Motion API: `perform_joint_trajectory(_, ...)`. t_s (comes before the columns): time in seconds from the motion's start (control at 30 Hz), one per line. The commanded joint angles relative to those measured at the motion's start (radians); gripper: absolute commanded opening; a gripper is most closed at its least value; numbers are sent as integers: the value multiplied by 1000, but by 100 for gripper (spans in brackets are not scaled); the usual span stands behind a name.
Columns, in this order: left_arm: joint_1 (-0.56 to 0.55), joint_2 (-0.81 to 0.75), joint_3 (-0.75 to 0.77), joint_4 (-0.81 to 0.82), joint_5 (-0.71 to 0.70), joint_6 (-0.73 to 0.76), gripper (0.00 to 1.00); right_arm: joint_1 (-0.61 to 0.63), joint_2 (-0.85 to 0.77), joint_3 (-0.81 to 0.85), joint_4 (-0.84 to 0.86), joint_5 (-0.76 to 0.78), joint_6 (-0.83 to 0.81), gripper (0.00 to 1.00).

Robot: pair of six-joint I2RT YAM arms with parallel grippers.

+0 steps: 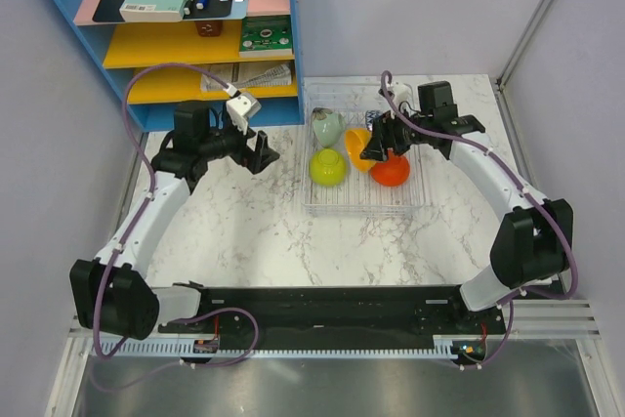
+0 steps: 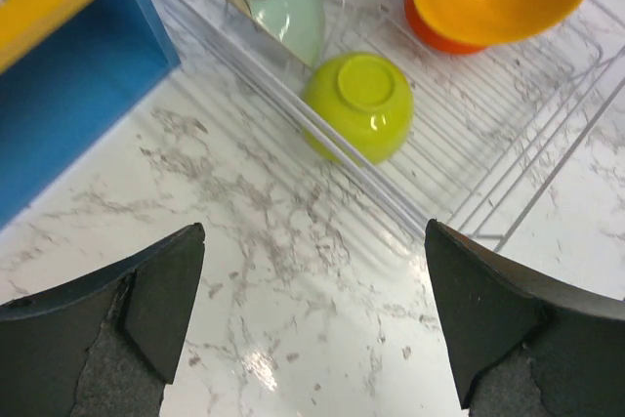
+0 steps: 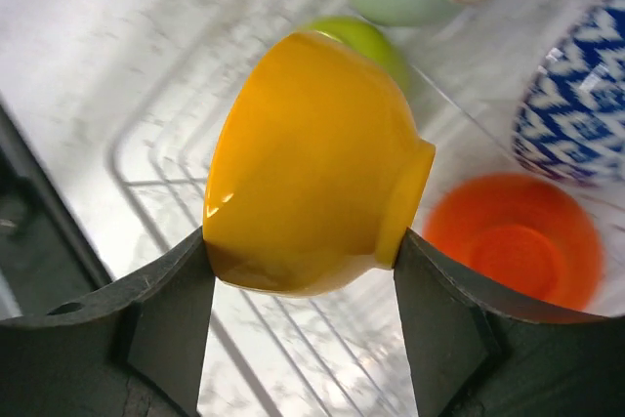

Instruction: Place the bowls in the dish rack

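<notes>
The clear dish rack (image 1: 361, 205) lies right of the table's centre. My right gripper (image 1: 376, 144) is shut on the orange bowl (image 3: 308, 163), gripping it on its side above the rack. Under it in the rack rests the red bowl (image 3: 518, 246), upside down. The patterned bowl (image 3: 576, 109) stands behind it. The lime green bowl (image 2: 359, 104) and the pale grey-green bowl (image 2: 288, 7) lean at the rack's left side. My left gripper (image 2: 312, 271) hangs open over bare marble just left of the rack (image 2: 508, 163), holding nothing.
A blue-and-yellow shelf unit (image 1: 186, 36) holding a book, markers and papers stands at the back left, close behind the left arm. A metal frame post (image 1: 532, 21) borders the table's right side.
</notes>
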Motion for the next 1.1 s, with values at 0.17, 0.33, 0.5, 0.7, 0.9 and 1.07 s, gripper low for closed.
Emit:
perform_joint_trajectory(0.17,53,-30,-83,-109,187,115,100,93,-20,101,-238,446,-464,0)
perform_joint_trajectory(0.33,68,-44,-102,-106,203,119,100,199,9,110,-245,589,-538,0)
perform_joint_trajectory(0.5,91,-42,-112,-100,233,112,100,283,69,144,-255,698,-593,0)
perform_joint_trajectory(0.7,110,-45,-121,-85,249,102,100,326,132,165,-267,784,-665,0)
perform_joint_trajectory(0.9,116,-50,-129,-71,247,98,100,363,172,164,-272,836,-716,0)
perform_joint_trajectory(1.07,119,-51,-132,-68,246,96,100,403,193,151,-270,879,-751,0)
